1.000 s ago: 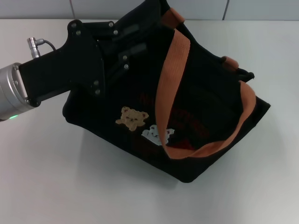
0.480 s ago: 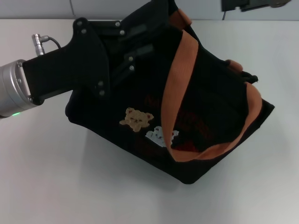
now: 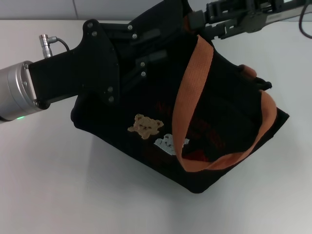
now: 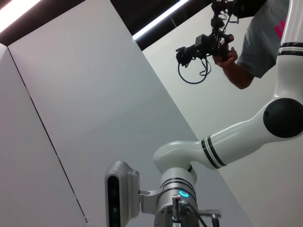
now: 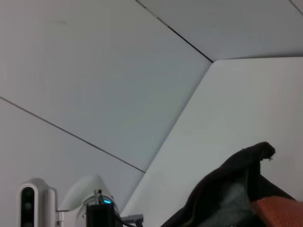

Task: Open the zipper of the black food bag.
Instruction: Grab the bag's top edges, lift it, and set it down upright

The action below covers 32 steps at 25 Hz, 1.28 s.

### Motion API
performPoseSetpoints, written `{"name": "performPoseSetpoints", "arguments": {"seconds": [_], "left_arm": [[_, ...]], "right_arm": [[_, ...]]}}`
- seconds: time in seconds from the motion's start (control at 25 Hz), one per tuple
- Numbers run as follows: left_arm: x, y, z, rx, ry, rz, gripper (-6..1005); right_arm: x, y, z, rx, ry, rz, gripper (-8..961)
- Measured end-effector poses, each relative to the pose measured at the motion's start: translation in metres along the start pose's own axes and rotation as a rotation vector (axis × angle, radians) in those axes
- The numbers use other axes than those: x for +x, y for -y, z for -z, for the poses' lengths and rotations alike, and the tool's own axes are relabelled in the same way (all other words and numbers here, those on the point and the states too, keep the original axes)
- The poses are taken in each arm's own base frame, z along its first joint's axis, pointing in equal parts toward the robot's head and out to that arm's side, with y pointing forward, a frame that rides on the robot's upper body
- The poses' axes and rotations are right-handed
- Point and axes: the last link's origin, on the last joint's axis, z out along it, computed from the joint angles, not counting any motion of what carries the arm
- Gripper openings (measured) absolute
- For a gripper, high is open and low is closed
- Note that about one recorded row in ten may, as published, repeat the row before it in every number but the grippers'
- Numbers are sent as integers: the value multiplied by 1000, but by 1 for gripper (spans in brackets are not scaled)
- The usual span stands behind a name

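Head view: my left gripper (image 3: 146,53) lies pressed against the upper far-left corner of the black food bag (image 3: 204,126); its black fingers merge with the black fabric, so I cannot tell how wide they stand or whether they pinch anything. My right gripper (image 3: 207,22) reaches in from the far right to the bag's top rear edge, just above the nearer orange-brown handle (image 3: 187,102); whether it is parted or closed I cannot tell either.

The bag sits tilted on the white table (image 3: 58,185), its bear patches (image 3: 145,125) facing me on the near side. Dark red lettering runs across that side beside the patches, but I cannot read it. I cannot make out the zipper along the top edge.

Against the frame one second ago, the right gripper has newly entered at the bag's far edge, and the bag with the left gripper has shifted slightly to the right.
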Motion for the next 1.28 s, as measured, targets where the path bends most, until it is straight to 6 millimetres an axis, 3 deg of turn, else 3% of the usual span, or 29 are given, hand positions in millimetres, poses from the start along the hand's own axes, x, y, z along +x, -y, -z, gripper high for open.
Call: {"name": "performPoseSetpoints", "arguments": {"seconds": [0.88, 1.28], "left_arm": [[0, 0, -4, -28, 0, -14, 198], [-1, -2, -3, -24, 2, -31, 198]], "right_arm": [[-18, -2, -32, 105, -44, 26, 811], [-22, -5, -39, 135, -82, 53, 452]]}}
